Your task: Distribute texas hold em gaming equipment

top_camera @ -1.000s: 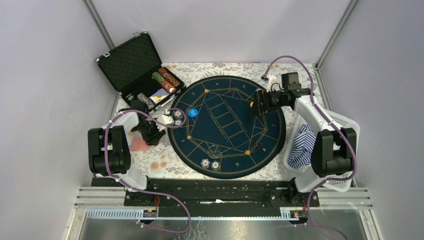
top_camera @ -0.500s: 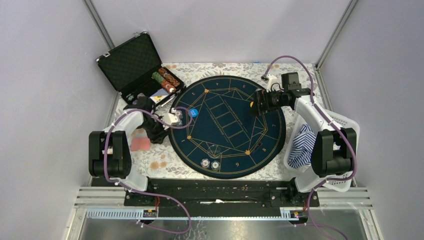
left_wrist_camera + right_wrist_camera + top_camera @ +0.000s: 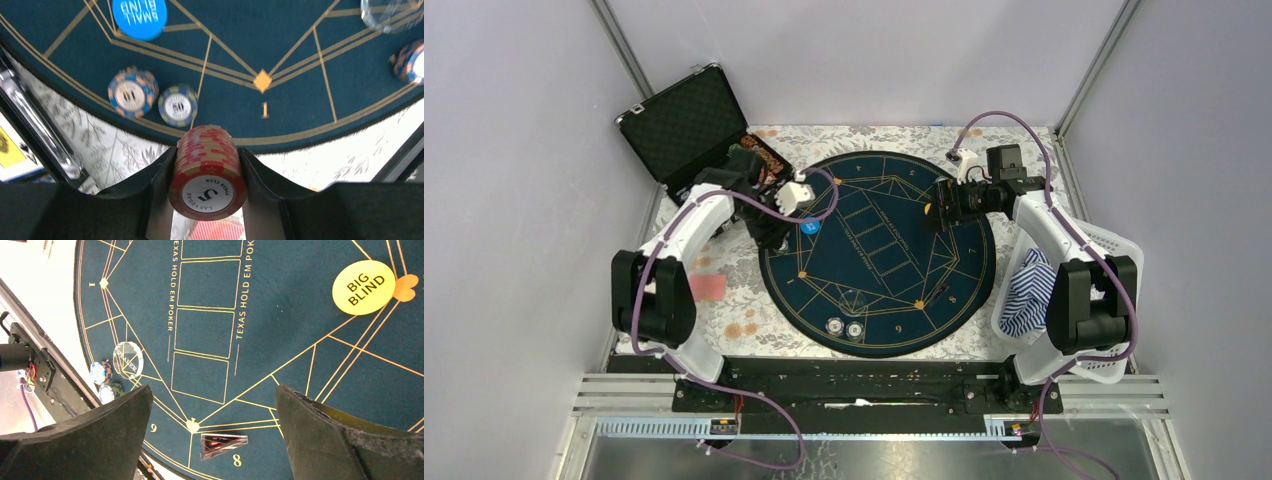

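Bottom centre, our left gripper [image 3: 207, 175] clamps a red-and-cream striped poker chip stack [image 3: 206, 147]; our right gripper [image 3: 212, 395] gapes wide.

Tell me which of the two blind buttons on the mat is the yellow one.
The Big Blind button is yellow; the Small Blind button is blue.

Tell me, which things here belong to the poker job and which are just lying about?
Belongs: stack of red striped poker chips; blue round Small Blind disc; yellow round Big Blind disc; red-backed playing cards; open black hard case.
Lying about: blue-white striped cloth; white plastic basket.
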Controlling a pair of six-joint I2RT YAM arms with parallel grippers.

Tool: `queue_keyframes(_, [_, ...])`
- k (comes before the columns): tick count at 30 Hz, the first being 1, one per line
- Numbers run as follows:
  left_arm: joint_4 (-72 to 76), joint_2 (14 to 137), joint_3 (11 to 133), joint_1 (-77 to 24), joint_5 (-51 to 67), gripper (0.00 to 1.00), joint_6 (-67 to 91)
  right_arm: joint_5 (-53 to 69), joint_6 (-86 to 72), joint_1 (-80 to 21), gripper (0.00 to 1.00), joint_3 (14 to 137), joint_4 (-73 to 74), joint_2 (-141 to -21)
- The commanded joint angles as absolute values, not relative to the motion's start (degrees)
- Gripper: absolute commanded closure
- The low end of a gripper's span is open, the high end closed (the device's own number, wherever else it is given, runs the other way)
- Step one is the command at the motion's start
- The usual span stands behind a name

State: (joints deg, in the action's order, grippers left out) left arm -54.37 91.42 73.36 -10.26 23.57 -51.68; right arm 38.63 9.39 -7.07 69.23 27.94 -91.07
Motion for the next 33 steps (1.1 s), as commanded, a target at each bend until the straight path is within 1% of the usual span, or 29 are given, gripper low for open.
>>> queue_keyframes(1, [-53.82, 95.83, 81.90, -14.92, 25.47, 0.95, -42.15, 38.62, 9.78, -6.93, 0.00, 70.49, 27.39, -90.14])
queue_keyframes(7, [-52.36, 106.40, 92.75, -22.68, 23.66, 0.93, -33.51, 37.32, 9.61, -6.93, 0.00, 70.49, 27.43, -90.35])
queue_keyframes(12, [-47.87, 114.12, 97.86, -28.34, 19.36, 0.91, -28.55, 35.72, 9.50, -6.83, 0.00, 70.53, 27.42, -90.22])
queue_keyframes(17, [-44.08, 118.82, 99.09, -32.63, 16.36, 0.87, -25.44, 33.15, 8.53, -6.16, 0.00, 70.57, 27.03, -89.69])
queue_keyframes(23, [-41.74, 122.03, 99.35, -35.91, 14.33, 0.80, -24.28, 30.97, 7.13, -4.74, 0.00, 70.37, 26.27, -89.80])
queue_keyframes(27, [-41.33, 122.86, 99.26, -36.45, 13.73, 0.66, -23.88, 31.48, 7.03, -4.18, 0.00, 70.41, 26.41, -90.05])
queue_keyframes(30, [-41.47, 122.43, 99.07, -36.47, 13.62, 0.48, -23.65, 31.60, 7.07, -4.21, 0.00, 70.40, 26.28, -90.03])
queue_keyframes(31, [-41.79, 122.02, 99.04, -36.47, 13.79, 0.41, -23.85, 31.66, 7.16, -4.22, 0.00, 70.40, 26.28, -90.08])
queue_keyframes(32, [-42.46, 121.44, 99.19, -36.47, 14.15, 0.31, -24.09, 31.71, 7.15, -4.22, 0.00, 70.42, 26.35, -90.13])
queue_keyframes(33, [-43.39, 120.87, 99.45, -36.47, 14.72, 0.24, -24.42, 31.77, 7.19, -4.22, 0.00, 70.48, 26.36, -90.18])
